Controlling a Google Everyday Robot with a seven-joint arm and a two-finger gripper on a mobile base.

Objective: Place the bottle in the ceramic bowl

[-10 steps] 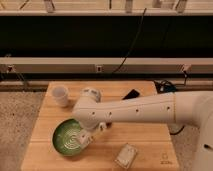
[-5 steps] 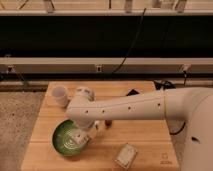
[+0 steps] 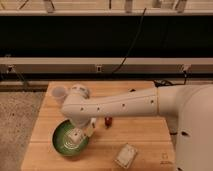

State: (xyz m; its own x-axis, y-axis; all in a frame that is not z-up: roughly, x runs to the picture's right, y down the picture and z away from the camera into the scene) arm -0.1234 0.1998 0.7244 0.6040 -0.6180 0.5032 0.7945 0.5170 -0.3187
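Note:
The green ceramic bowl point(image 3: 64, 142) sits at the front left of the wooden table point(image 3: 145, 135). My gripper point(image 3: 81, 132) hangs from the white arm point(image 3: 120, 105), which reaches in from the right. It is over the bowl's right half. It is shut on the whitish bottle point(image 3: 75, 135), which hangs inside the bowl's rim, just above or touching the bottom; I cannot tell which.
A small white cup point(image 3: 59, 92) stands at the table's back left, just behind the arm's wrist. A small dark-red bottle point(image 3: 108, 121) lies right of the bowl. A flat pale packet point(image 3: 126, 155) lies near the front edge. Cables run behind the table.
The arm has swung left, carrying the bottle from the bowl's right edge to over the bowl's inside.

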